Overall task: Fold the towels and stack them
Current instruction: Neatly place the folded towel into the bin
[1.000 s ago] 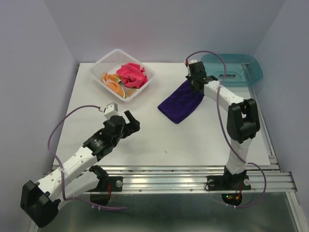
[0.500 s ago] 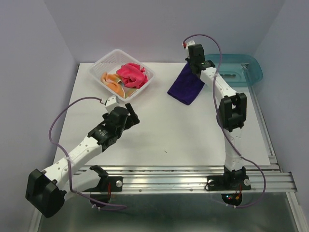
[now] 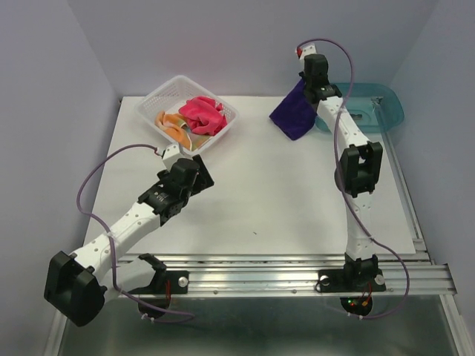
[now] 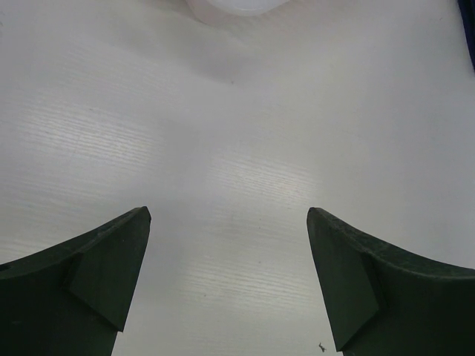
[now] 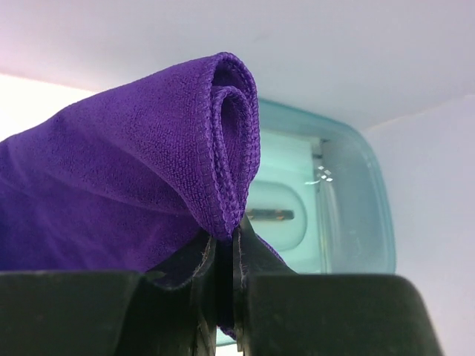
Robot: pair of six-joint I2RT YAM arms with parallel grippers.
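Note:
My right gripper [image 3: 310, 90] is shut on the folded purple towel [image 3: 294, 113] and holds it in the air at the back of the table, just left of the teal tray [image 3: 371, 104]. In the right wrist view the towel's doubled hem [image 5: 223, 148] is pinched between the fingers [image 5: 225, 248], with the tray [image 5: 349, 215] beyond. The hot pink towel [image 3: 202, 115] and the pale orange towel [image 3: 172, 124] lie crumpled in the white mesh basket [image 3: 226, 126]. My left gripper [image 3: 202, 172] is open and empty over bare table, just in front of the basket; its fingers [image 4: 111, 259] stand wide apart.
The basket stands at the back left and its edge [image 4: 237, 7] shows at the top of the left wrist view. The teal tray sits at the back right corner. Walls close the back and both sides of the white table [image 3: 260, 200].
My right gripper has lifted the purple towel off the table and carried it back and right toward the teal tray. My left gripper has moved a little farther back toward the basket.

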